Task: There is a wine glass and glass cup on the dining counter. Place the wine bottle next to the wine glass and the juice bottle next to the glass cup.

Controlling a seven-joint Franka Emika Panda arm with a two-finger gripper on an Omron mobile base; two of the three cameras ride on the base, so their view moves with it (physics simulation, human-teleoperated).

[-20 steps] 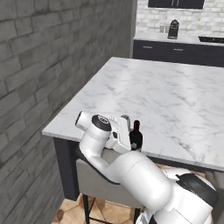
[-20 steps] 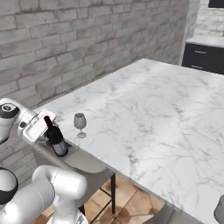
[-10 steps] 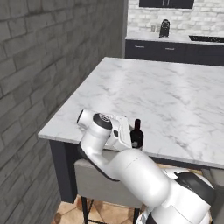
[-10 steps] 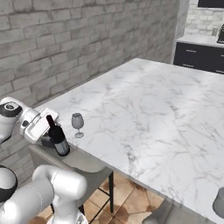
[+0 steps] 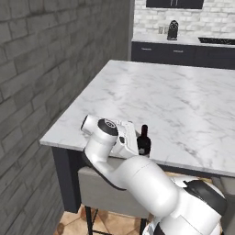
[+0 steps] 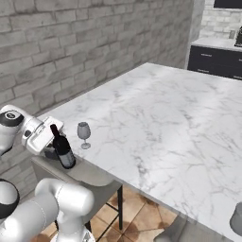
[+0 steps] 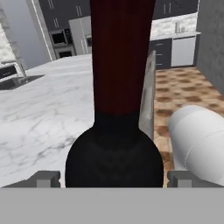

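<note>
So, quick rundown of the scene:

tool: the tool [image 7: 113,179] has its jaws spread wide on either side of the wine bottle [image 6: 63,149], holding it.
wine bottle: held tilted at the near left corner of the surface [image 6: 160,118], its base out past the edge; nearly black body, narrow neck, dark red top.
wine glass: the wine glass [image 6: 83,134] stands just beside the bottle, a little further in; clear, rounded bowl, thin stem, round foot.
glass cup: the glass cup [image 6: 237,220] is well apart, at the far right of the near edge; short, greyish, see-through.
surface: white marble with grey veins on a dark base.
around: grey brick wall [image 5: 41,69] to the left, dark kitchen cabinets [image 5: 183,53] behind, a stool [image 6: 90,177] tucked under the edge.
</note>
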